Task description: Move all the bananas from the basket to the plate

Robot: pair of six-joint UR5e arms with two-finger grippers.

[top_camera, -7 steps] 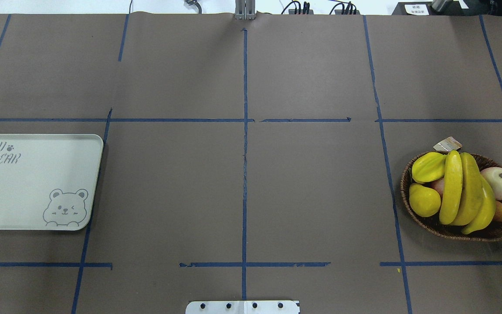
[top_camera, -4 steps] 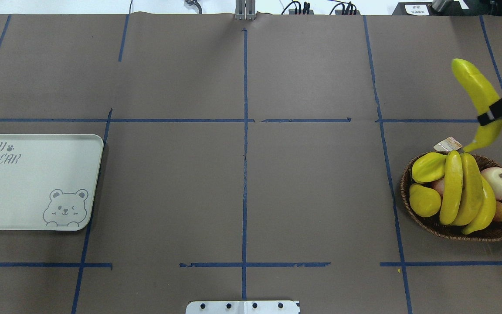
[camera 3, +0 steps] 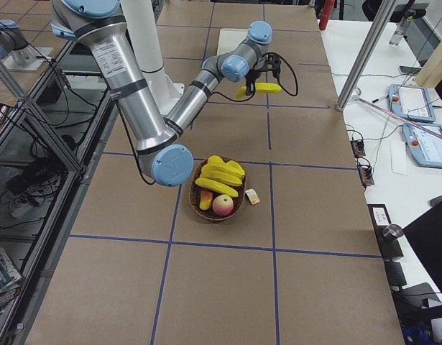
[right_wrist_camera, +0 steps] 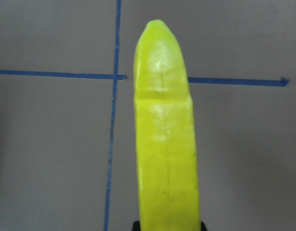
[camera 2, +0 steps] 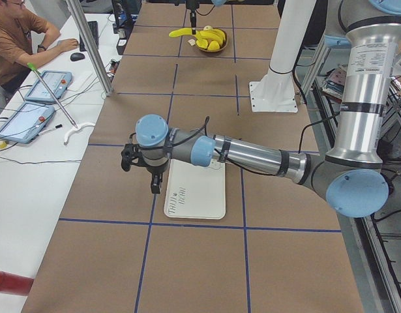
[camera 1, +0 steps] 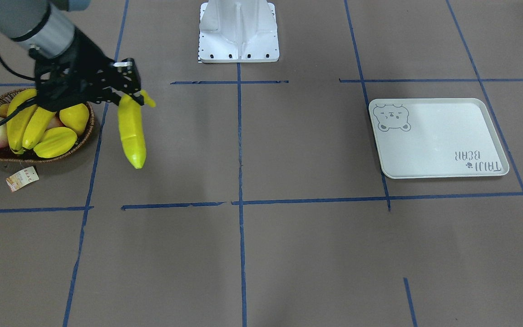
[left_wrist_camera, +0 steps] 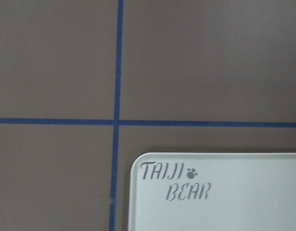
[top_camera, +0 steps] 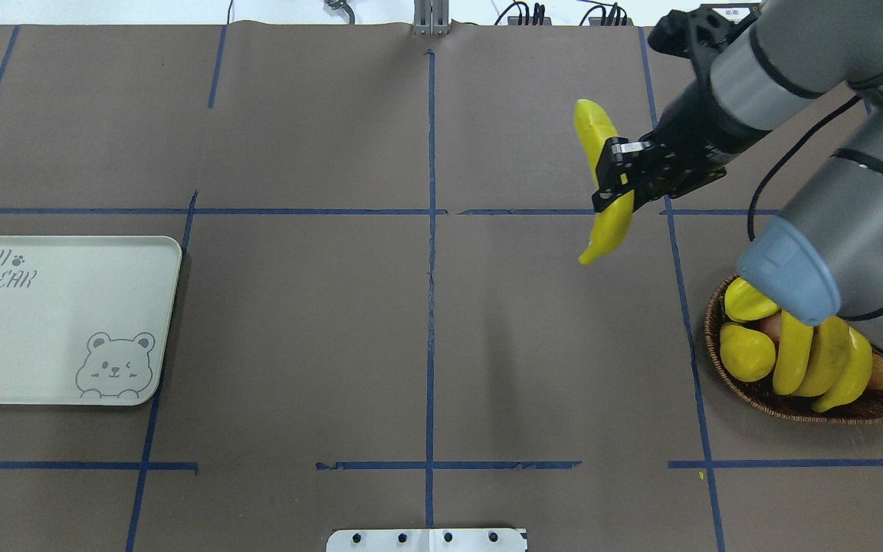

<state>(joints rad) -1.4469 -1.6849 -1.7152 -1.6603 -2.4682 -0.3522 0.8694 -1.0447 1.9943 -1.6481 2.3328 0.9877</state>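
Brown table (top_camera: 296,345), right gripper (top_camera: 616,184) tight around banana (top_camera: 592,130), basket (top_camera: 763,396) half-hidden, left gripper (camera 2: 155,184) unreadable.

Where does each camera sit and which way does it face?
Front-facing: across the table, facing the base; right hand holds banana.
Overhead: behind the base, looking down; right arm, basket, plate.
Exterior left: plate end, looking along; left arm near.
Exterior right: basket end; right arm near.
Left wrist: down on the plate's corner; no hand shows.
Right wrist: along the banana.
Front-facing and overhead share banana, basket, plate.
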